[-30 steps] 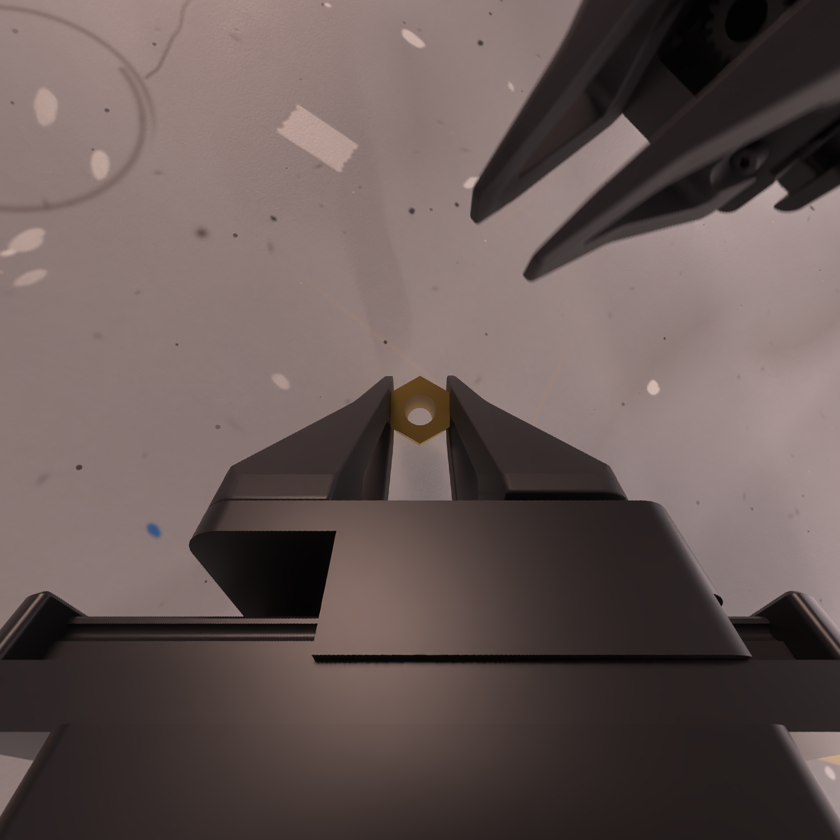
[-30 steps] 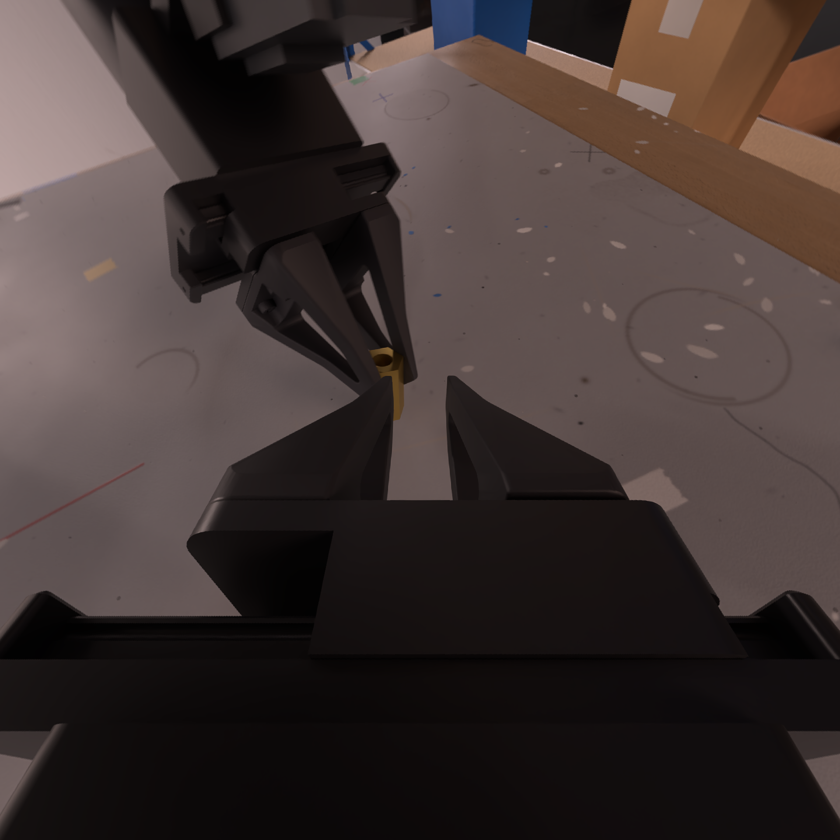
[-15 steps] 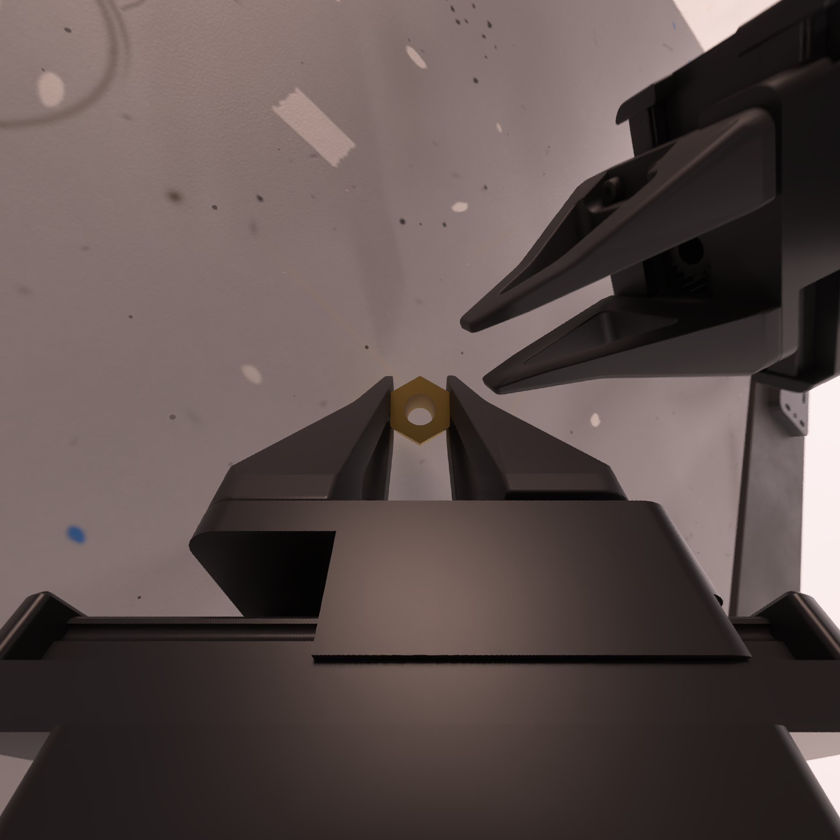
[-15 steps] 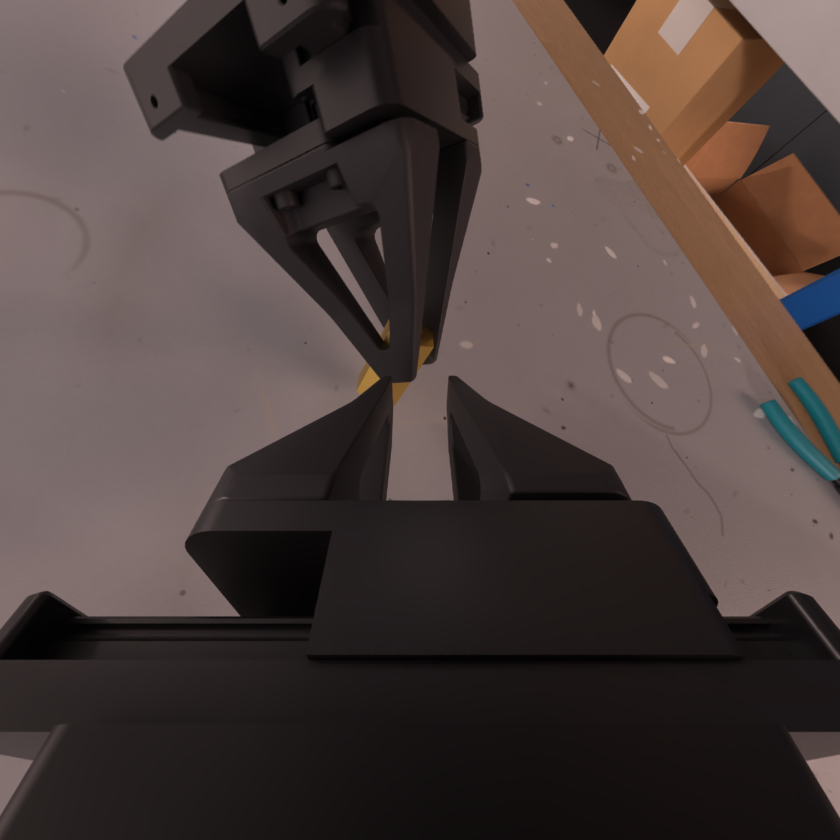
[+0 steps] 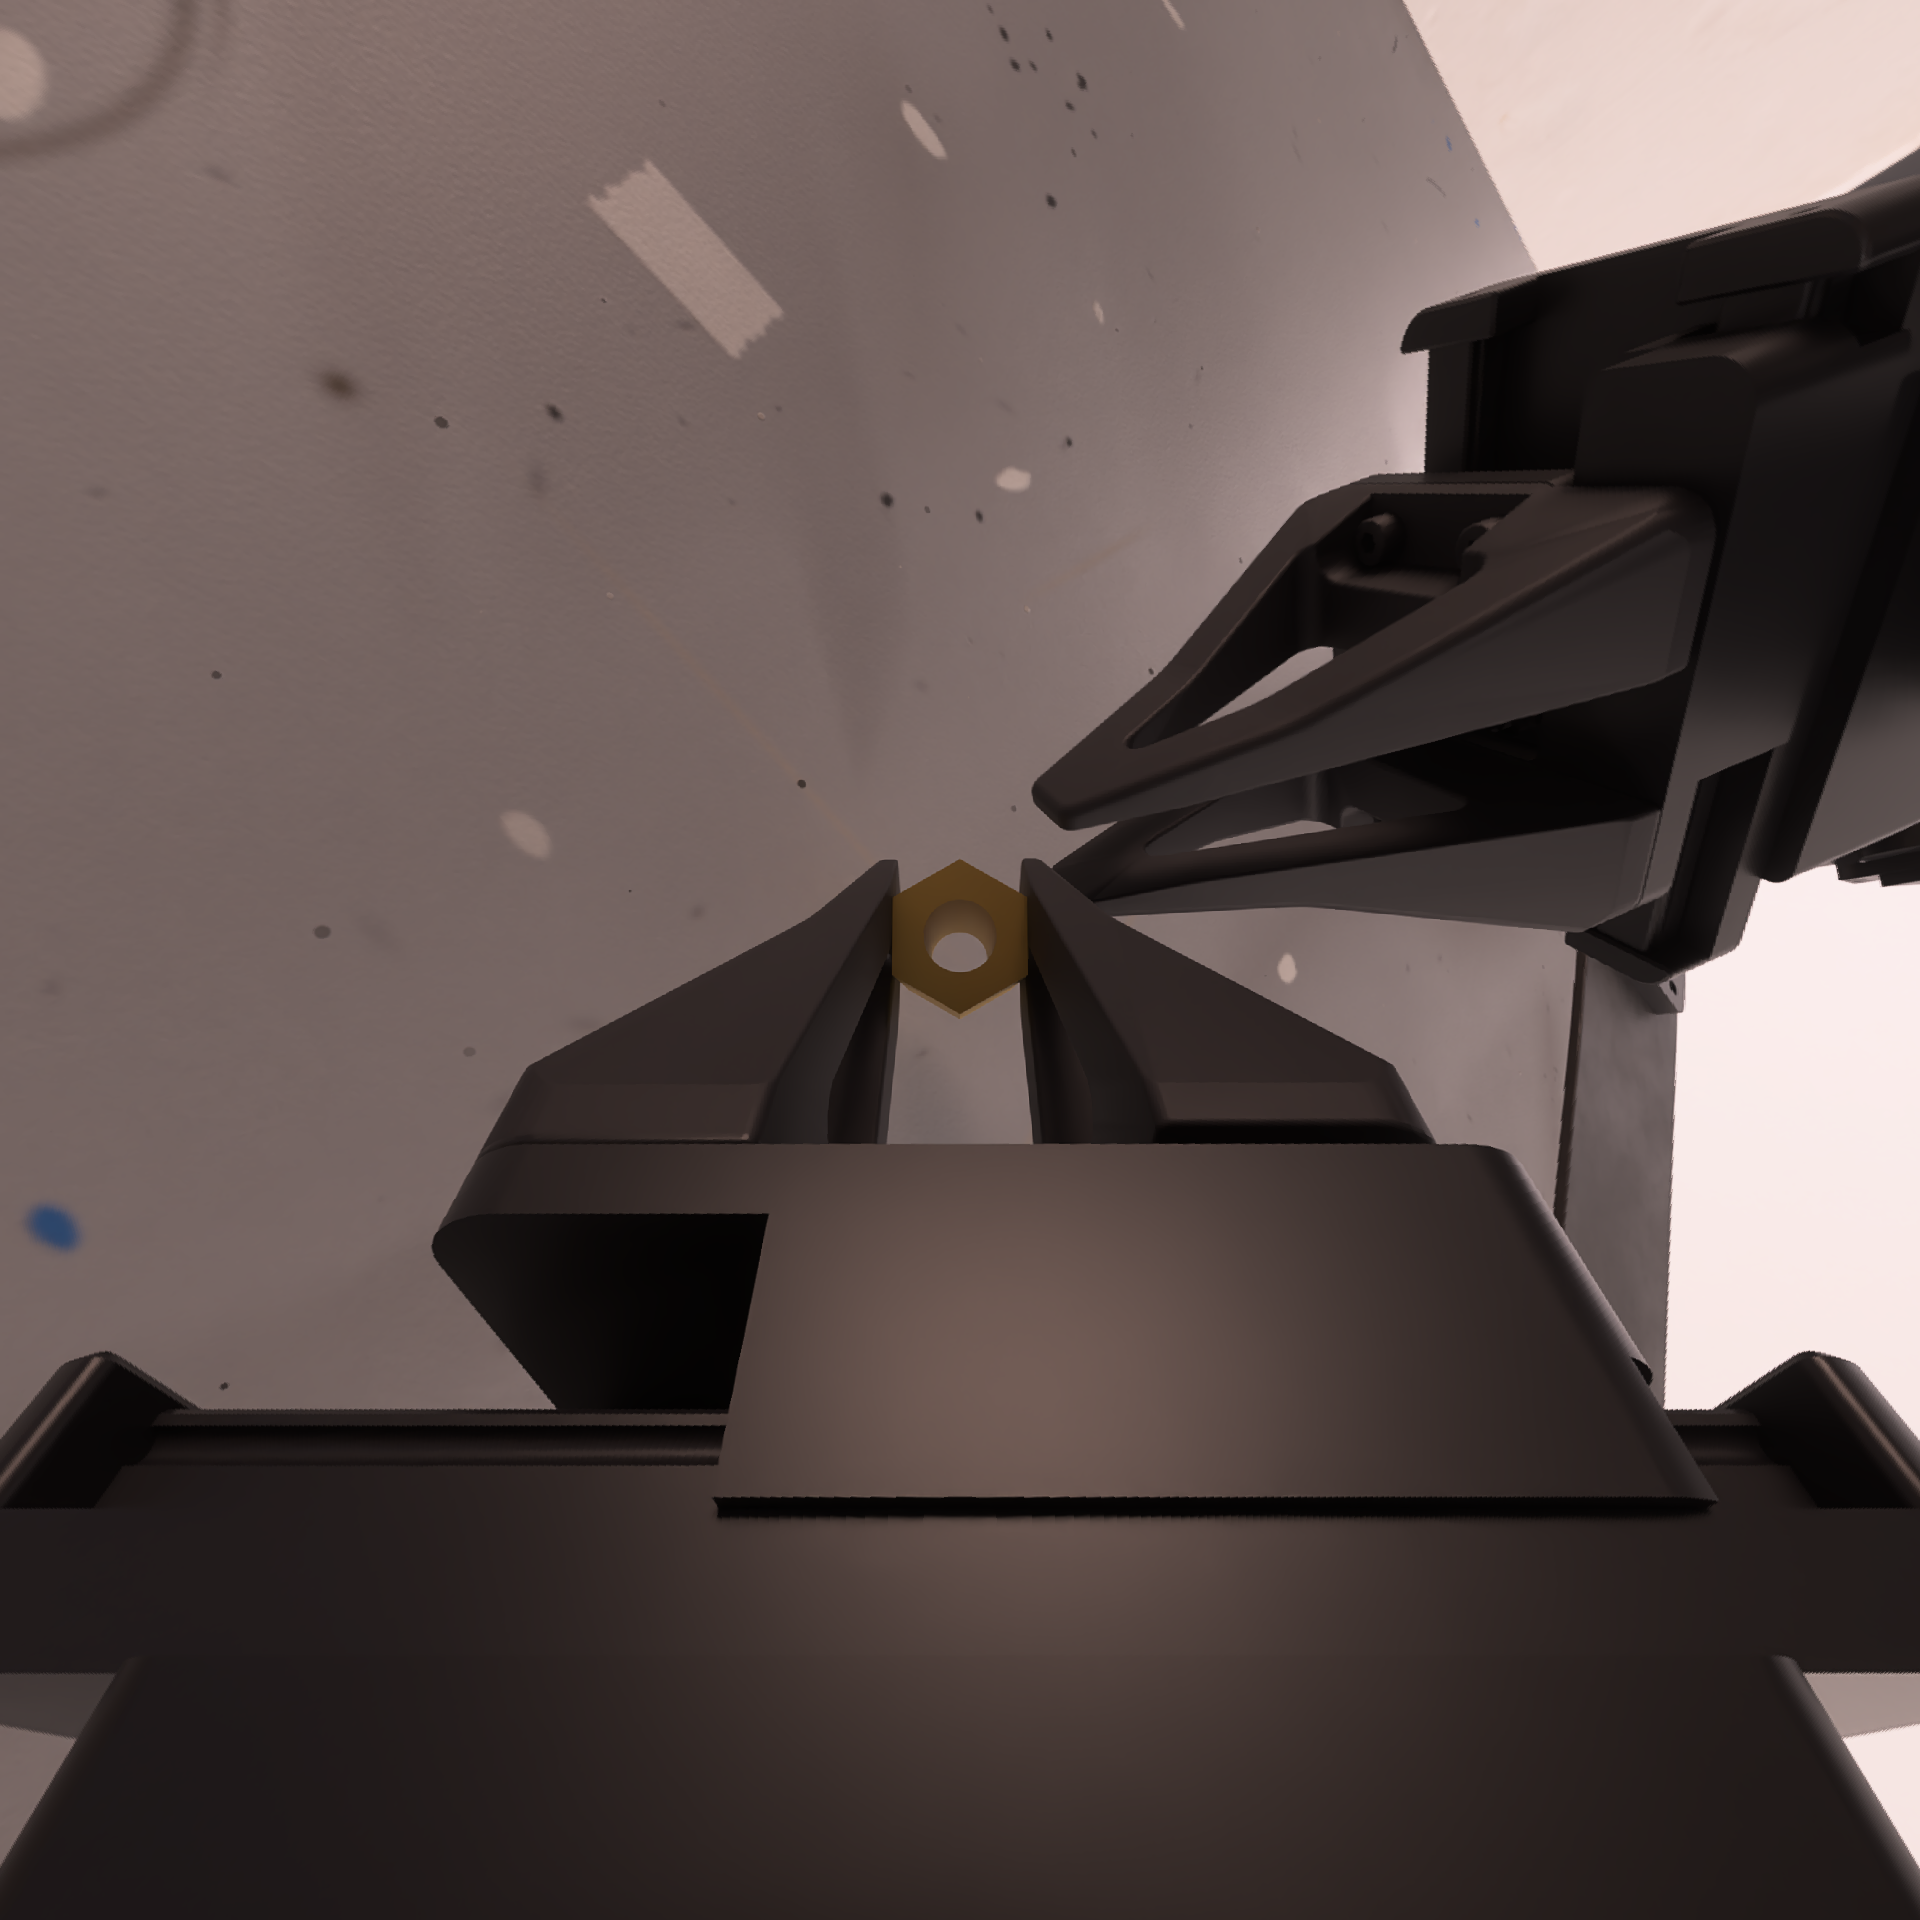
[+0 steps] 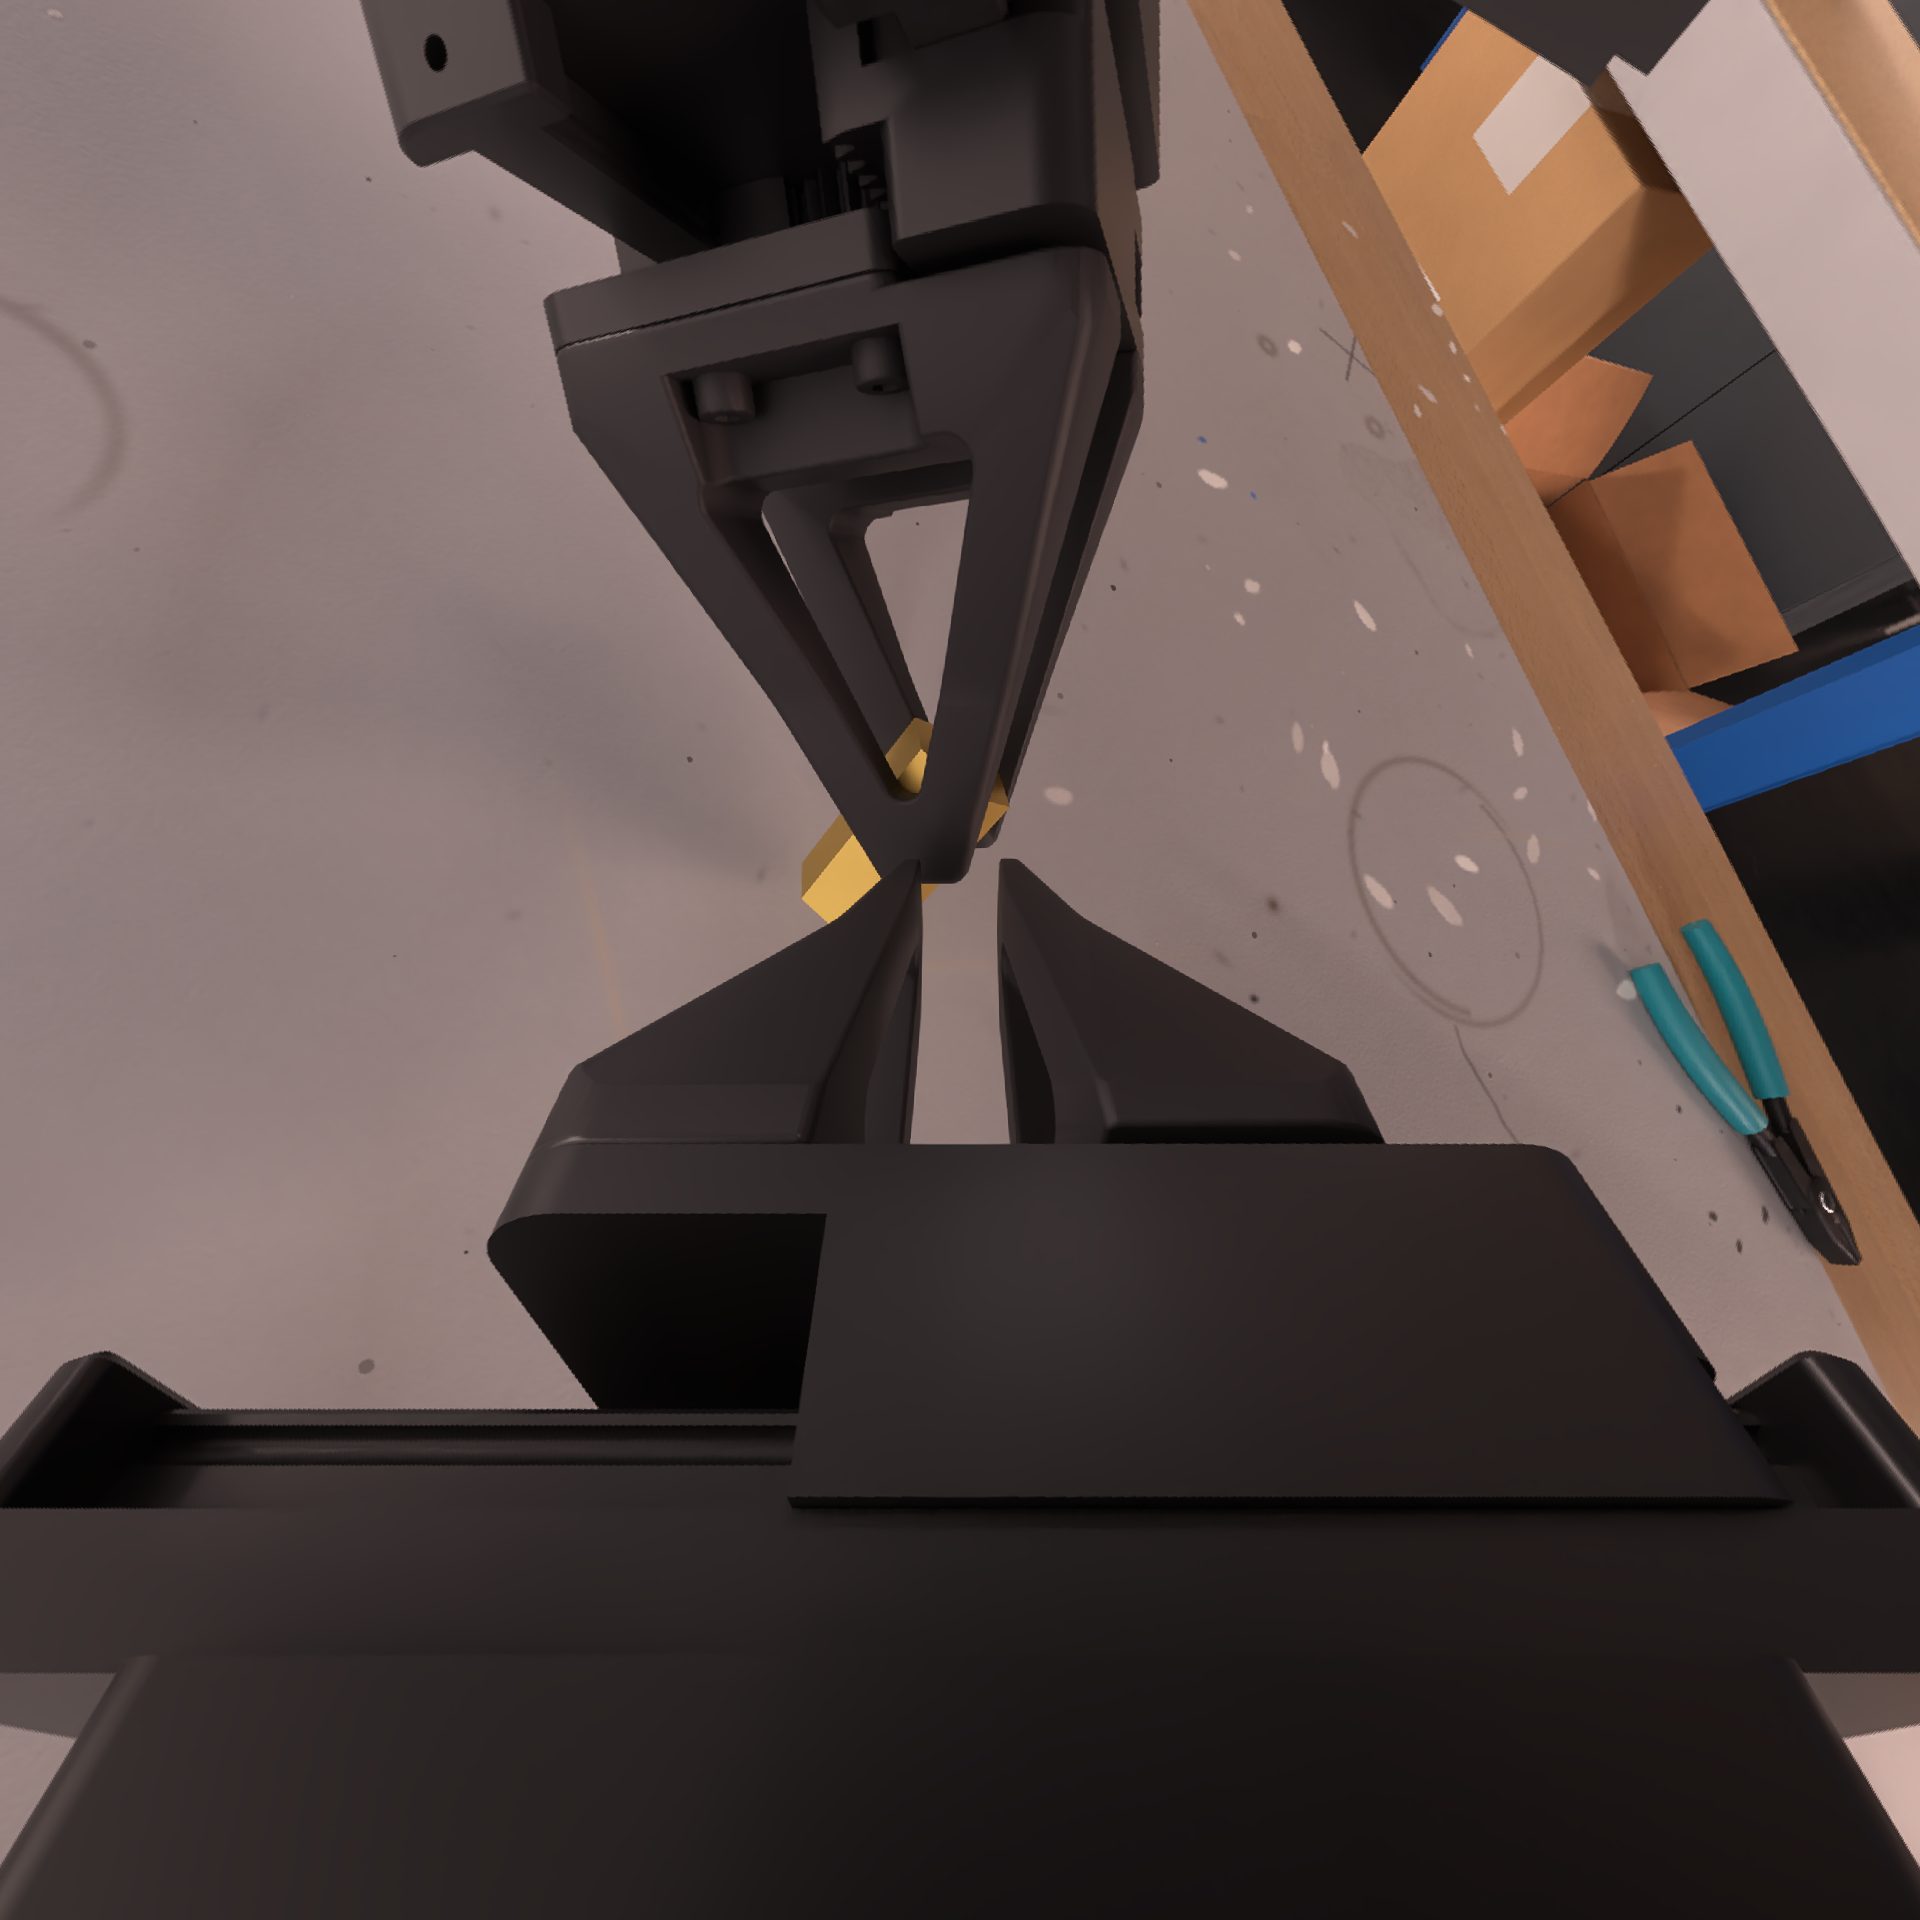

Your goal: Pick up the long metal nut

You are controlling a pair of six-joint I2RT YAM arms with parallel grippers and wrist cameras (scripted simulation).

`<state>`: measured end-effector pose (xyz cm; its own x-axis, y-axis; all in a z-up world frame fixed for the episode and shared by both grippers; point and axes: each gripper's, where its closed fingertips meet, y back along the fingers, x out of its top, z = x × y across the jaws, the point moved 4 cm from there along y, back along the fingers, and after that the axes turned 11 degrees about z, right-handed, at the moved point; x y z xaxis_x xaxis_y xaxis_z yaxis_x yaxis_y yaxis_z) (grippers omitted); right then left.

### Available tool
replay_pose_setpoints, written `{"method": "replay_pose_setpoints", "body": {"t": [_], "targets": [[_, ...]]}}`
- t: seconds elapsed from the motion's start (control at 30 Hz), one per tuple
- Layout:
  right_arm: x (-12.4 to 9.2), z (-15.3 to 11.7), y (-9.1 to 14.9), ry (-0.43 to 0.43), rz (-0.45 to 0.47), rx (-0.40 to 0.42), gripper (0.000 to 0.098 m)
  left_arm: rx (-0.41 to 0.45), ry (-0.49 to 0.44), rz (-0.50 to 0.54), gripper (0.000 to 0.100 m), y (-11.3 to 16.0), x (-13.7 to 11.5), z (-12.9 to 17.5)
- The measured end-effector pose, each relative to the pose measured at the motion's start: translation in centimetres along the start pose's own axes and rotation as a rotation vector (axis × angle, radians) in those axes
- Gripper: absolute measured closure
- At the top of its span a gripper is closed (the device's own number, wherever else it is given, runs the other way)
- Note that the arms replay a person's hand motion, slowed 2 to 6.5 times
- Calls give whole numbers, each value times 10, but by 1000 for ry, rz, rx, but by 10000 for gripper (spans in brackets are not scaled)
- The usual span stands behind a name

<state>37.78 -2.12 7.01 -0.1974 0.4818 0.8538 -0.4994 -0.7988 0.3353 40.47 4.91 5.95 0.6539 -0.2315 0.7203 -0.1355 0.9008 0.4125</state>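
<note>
The long metal nut (image 5: 959, 938) is brass-coloured and six-sided, and I see it end-on with its hole toward the camera. My left gripper (image 5: 959, 875) is shut on it, one finger on each flat side, above the grey table (image 5: 416, 623). In the right wrist view the nut (image 6: 847, 868) sticks out sideways from the left gripper (image 6: 940, 847), which points down from above. My right gripper (image 6: 961, 883) is open by a narrow gap with nothing between its fingers. Its tips are almost touching the left fingertips. It also shows in the left wrist view (image 5: 1055, 847), reaching in from the right.
Teal-handled pliers (image 6: 1714, 1049) lie by the wooden edge (image 6: 1507, 520) at the right. Cardboard boxes (image 6: 1538, 208) and a blue beam (image 6: 1808, 717) stand beyond it. A strip of tape (image 5: 686, 272) lies on the table. The table's edge (image 5: 1455, 156) is near on the right.
The right gripper has swung in close to the left fingertips and its jaws have narrowed. The left gripper still holds the nut and has tilted over the table.
</note>
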Motion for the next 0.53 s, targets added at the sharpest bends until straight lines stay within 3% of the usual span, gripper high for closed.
{"method": "replay_pose_setpoints", "body": {"t": [0.27,0.43,0.53], "targets": [[0,-3,-1,12,-5,10,945,4,-3,-1,810,0,-1,-1],[-1,-3,-1,22,-13,6,943,-14,10,6,810,1,1,0],[-1,-4,-1,37,-12,11,880,-29,26,15,810,2,2,0]]}}
